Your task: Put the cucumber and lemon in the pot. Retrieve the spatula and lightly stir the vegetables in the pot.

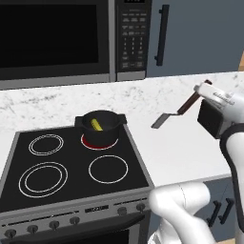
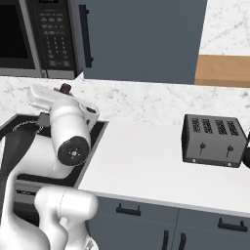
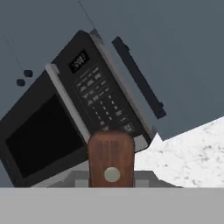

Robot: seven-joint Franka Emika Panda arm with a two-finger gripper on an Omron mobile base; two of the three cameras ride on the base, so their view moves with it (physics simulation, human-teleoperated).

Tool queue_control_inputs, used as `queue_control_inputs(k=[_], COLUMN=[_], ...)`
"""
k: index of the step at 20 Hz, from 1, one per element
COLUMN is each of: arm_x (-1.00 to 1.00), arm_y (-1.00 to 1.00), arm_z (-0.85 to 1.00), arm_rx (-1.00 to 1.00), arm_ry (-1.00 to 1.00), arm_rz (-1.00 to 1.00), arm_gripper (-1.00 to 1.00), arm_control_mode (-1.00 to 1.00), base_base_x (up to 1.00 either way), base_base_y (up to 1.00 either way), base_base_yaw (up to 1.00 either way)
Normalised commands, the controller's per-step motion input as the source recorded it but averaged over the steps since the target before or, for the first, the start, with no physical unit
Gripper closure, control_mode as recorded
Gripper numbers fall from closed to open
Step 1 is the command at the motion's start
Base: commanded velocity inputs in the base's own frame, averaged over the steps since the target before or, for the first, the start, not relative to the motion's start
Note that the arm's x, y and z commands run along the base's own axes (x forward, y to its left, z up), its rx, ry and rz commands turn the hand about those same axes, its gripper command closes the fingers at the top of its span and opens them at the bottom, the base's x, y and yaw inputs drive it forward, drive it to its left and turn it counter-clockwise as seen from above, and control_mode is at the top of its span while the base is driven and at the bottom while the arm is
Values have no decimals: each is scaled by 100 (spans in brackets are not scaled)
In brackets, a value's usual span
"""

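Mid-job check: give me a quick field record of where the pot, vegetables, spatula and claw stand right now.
pot: on the stove's back right burner, which glows red
cucumber: inside the pot
lemon: cannot be made out in the pot's dark inside
spatula: lifted above the counter, grey head angled down toward the stove, wooden handle held at the claw
claw: right of the stove, above the counter, shut on the spatula handle
stirring: not yet started

The spatula (image 1: 174, 113) has a reddish-brown wooden handle and a flat, matt grey head. The pot (image 1: 100, 127) looks matt black. The counter (image 1: 190, 143) is smooth white; the stovetop (image 1: 71, 167) is glossy black glass.
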Motion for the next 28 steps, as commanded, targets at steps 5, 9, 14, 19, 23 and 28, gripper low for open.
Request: queue_control_inputs(k=[5,9,14,19,23,28], arm_x=[63,51,41,34,39,41], arm_y=[0,6,30,48,47,56], arm_z=[-67,-61,-42,-40,-31,-32], arm_rx=[34,28,22,3,-9,-17], arm_ry=[12,3,-3,-14,-21,-22], arm_rz=[0,0,0,0,0,0], arm_gripper=[100,100,100,100,100,100], arm_control_mode=[-100,-100,-100,-100,-100,-100], base_base_x=[0,0,0,0,0,0], base_base_y=[0,0,0,0,0,0], base_base_yaw=[0,0,0,0,0,0])
